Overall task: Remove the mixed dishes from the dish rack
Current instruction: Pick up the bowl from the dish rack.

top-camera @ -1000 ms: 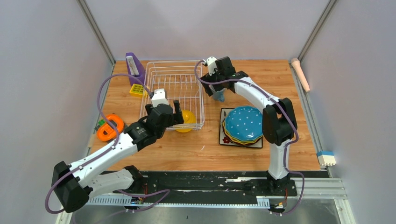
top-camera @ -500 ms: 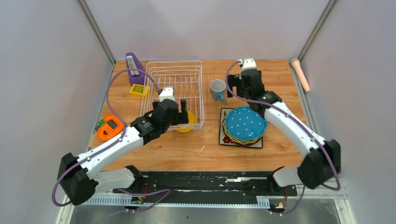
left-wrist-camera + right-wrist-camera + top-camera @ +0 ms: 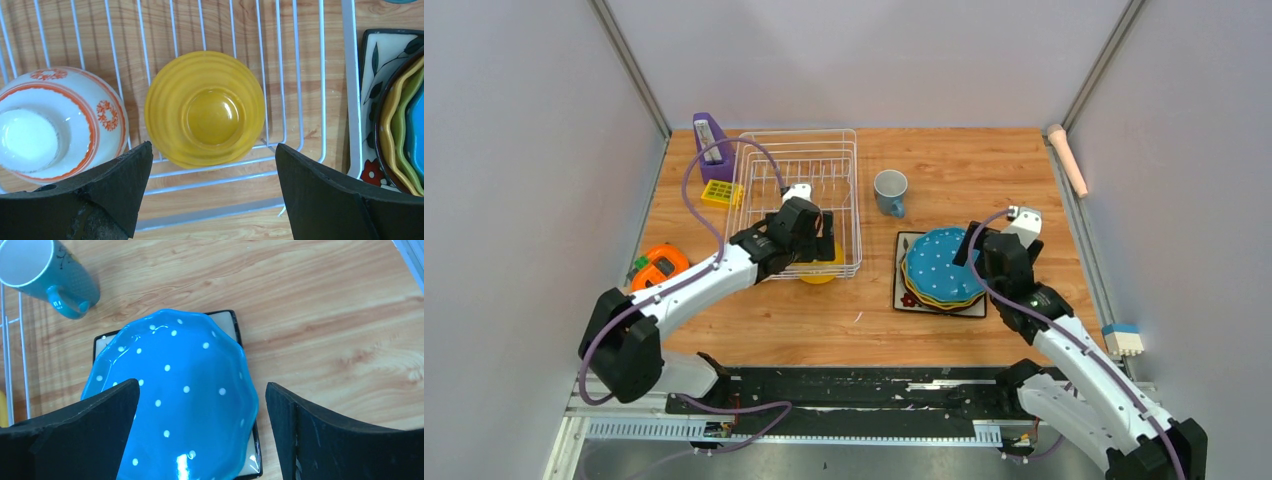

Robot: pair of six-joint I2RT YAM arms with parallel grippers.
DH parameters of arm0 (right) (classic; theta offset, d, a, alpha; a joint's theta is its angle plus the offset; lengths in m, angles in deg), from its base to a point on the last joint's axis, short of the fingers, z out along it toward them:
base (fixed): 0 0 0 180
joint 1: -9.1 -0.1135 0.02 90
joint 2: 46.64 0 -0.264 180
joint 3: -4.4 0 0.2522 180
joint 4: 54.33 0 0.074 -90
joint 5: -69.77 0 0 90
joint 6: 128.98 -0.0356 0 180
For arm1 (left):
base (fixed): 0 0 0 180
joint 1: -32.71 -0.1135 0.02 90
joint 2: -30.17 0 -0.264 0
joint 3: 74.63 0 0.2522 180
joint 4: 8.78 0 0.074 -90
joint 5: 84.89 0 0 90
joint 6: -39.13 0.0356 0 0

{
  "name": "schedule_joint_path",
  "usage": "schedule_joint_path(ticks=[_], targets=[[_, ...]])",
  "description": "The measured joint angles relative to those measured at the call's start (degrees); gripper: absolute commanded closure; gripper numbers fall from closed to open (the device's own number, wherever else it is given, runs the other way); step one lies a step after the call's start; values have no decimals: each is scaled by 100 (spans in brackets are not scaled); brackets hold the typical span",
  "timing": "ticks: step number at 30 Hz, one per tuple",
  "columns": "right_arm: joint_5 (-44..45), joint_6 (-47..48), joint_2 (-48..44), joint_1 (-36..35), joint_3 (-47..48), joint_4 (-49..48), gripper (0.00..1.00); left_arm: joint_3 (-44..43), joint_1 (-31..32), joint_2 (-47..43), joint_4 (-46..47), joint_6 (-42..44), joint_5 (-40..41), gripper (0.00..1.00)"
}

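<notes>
The white wire dish rack (image 3: 742,190) stands at the back left. In its near right corner lie an upturned yellow bowl (image 3: 205,110) and an upturned red-and-white patterned bowl (image 3: 50,120). My left gripper (image 3: 822,245) hangs open over them, the yellow bowl just ahead of the gap (image 3: 214,150), nothing held. A blue-grey mug (image 3: 890,190) stands on the table right of the rack. The blue-dotted plate (image 3: 180,390) tops a stack on the dark square plate (image 3: 235,320). My right gripper (image 3: 202,390) is open and empty above that stack (image 3: 942,268).
A purple slanted holder (image 3: 711,145) and a small yellow grid block (image 3: 719,193) sit left of the rack. An orange tape measure (image 3: 660,270) lies near the left edge. A pink stick (image 3: 1069,160) and a white-and-blue block (image 3: 1124,340) lie along the right rail.
The right gripper left the mug standing beside the rack and drew back toward me over the plate stack. The left gripper moved on over the rack's near right corner.
</notes>
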Motion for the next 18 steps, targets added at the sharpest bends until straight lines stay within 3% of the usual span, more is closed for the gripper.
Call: schedule_joint_path(ticks=[8, 18], targets=[[358, -446, -800, 15, -238, 61, 0, -345, -98, 673, -11, 87, -262, 0], [411, -531, -350, 15, -238, 31, 0, -713, -105, 1290, -184, 138, -273, 5]])
